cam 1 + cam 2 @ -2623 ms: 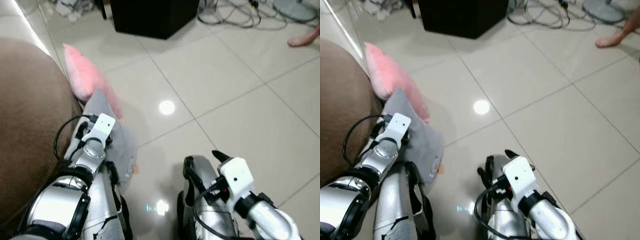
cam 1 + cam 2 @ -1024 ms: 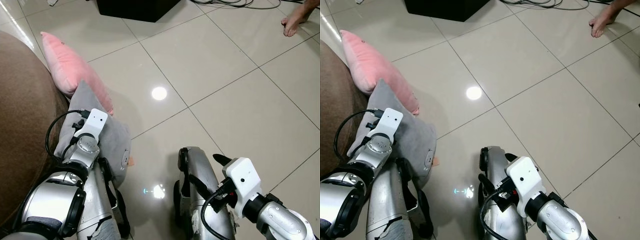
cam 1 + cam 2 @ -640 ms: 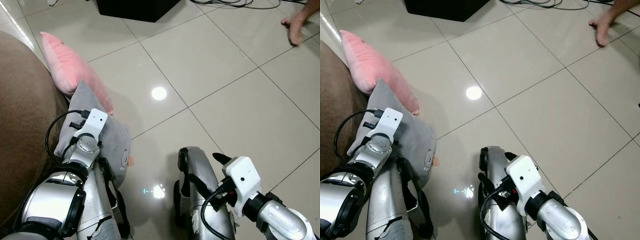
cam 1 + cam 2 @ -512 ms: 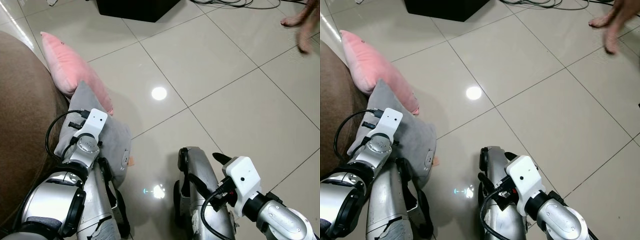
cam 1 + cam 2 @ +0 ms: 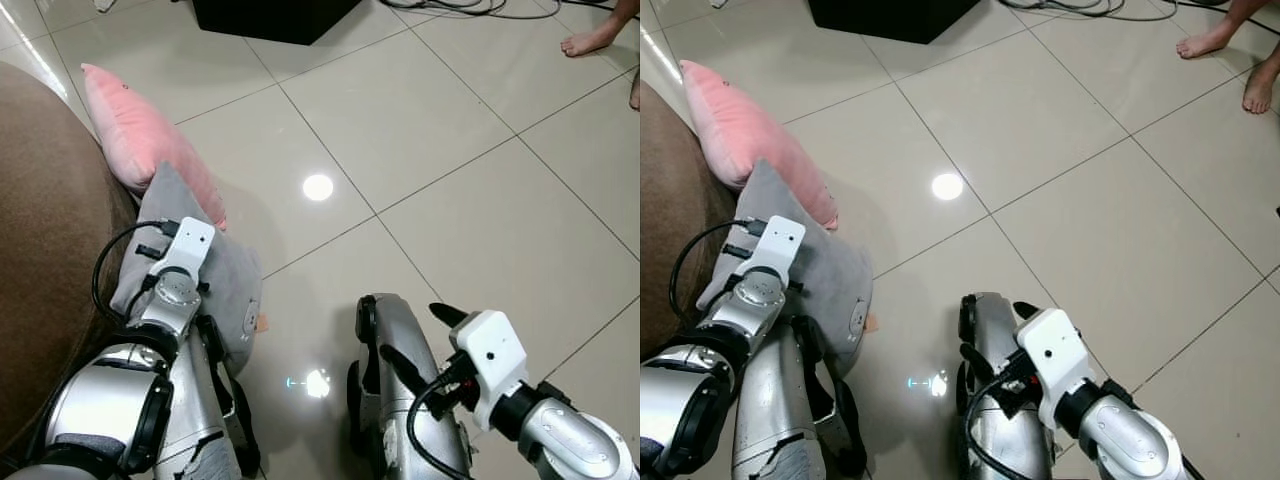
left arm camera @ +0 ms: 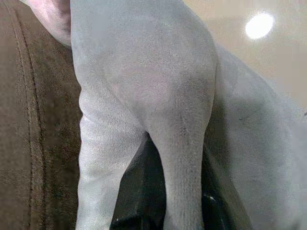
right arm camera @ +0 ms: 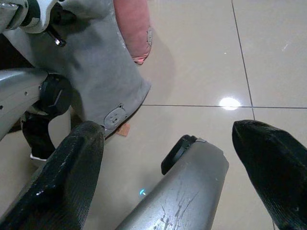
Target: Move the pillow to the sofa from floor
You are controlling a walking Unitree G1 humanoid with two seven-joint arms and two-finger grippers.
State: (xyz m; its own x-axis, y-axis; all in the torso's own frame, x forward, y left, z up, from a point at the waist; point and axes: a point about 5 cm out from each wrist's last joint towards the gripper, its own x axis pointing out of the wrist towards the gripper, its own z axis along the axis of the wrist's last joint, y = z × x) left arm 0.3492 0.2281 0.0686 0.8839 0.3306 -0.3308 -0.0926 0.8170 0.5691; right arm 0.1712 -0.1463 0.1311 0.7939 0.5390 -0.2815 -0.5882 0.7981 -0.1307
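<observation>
A grey pillow [image 5: 228,272] leans against the front of the brown sofa [image 5: 40,230], down at my left side. My left gripper [image 6: 176,194] is shut on a fold of it, with a black finger on each side of the fold. My left wrist [image 5: 180,268] covers part of the pillow in the head views. Whether the pillow's lower corner rests on the tiles, I cannot tell. A pink pillow [image 5: 140,145] lies on the floor just beyond, also against the sofa. My right gripper [image 7: 172,163] hangs open and holds nothing, low beside my right leg [image 5: 400,390].
The pale tiled floor [image 5: 450,150] is open ahead and to the right. A black box [image 5: 270,15] and loose cables [image 5: 470,5] lie at the far edge. A person's bare feet [image 5: 1205,42] stand at the far right.
The person's foot at the far right, lifted and blurred half a second ago, is down beside the other. My right wrist shifted slightly right. The left arm and the grey pillow stayed put.
</observation>
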